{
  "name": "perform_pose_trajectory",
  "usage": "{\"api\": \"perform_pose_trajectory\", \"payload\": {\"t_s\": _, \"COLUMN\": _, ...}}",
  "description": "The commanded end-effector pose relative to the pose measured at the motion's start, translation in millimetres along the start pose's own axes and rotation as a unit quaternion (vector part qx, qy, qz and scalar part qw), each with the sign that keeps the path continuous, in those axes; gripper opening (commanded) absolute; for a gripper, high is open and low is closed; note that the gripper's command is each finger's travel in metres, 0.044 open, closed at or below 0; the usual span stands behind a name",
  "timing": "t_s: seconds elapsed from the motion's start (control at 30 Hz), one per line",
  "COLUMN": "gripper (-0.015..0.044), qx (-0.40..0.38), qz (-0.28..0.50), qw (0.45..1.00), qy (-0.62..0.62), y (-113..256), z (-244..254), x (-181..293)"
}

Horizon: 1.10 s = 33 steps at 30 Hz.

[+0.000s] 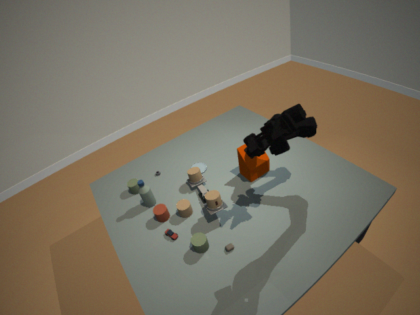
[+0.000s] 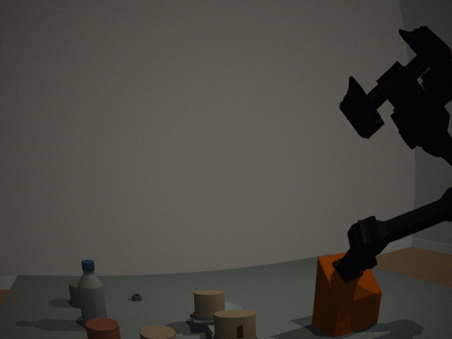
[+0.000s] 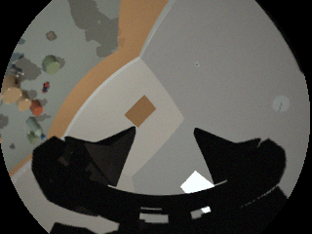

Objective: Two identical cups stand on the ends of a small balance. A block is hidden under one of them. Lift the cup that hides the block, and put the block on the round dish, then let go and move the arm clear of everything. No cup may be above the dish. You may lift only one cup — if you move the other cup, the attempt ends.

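The near cup (image 1: pixel 213 199) (image 2: pixel 229 320) is tan, upside down on one end of the balance (image 1: pixel 202 189), with a narrow dark reddish mark on its side. The matching far cup (image 1: pixel 194 174) (image 2: pixel 208 303) stands upside down on the other end. The near end seems the higher one, but the tilt is hard to judge. The block is not visible. The round dish (image 1: pixel 202 167) (image 2: pixel 234 305) is pale, just behind the far cup and partly hidden by it. My gripper (image 2: pixel 376 54) (image 3: pixel 166 130) is open and empty, high above the table and away from the cups.
An orange angular body (image 1: pixel 249 169) (image 2: pixel 328 302) stands beneath the arm, right of the balance. A loose tan cup (image 1: pixel 184 208), red cup (image 1: pixel 161 212), bottle (image 1: pixel 147 195), two green cups (image 1: pixel 199 242) (image 1: pixel 133 186), toy car (image 1: pixel 171 234), small brown piece (image 1: pixel 229 247) and nut (image 1: pixel 157 173) lie around.
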<state>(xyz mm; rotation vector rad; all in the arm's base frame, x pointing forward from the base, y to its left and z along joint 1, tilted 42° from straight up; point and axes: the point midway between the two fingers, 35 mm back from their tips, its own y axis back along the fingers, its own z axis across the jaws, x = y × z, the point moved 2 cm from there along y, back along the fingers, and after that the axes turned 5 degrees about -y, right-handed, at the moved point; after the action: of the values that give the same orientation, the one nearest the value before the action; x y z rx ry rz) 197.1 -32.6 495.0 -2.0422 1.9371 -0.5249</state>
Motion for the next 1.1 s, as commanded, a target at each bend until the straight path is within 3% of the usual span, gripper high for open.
{"api": "perform_pose_trajectory", "payload": {"t_s": 0.0, "gripper": 0.0440, "qx": -0.053, "qz": 0.013, "qw": 0.997, "qy": -0.047, "y": -4, "z": 33, "x": 13}}
{"api": "perform_pose_trajectory", "payload": {"t_s": 0.53, "gripper": 0.0440, "qx": -0.191, "qz": 0.082, "qw": 0.956, "qy": -0.207, "y": 8, "z": 122, "x": 50}}
{"api": "perform_pose_trajectory", "payload": {"t_s": 1.07, "gripper": 0.0440, "qx": -0.293, "qz": 0.175, "qw": 0.858, "qy": -0.383, "y": 45, "z": 202, "x": 77}}
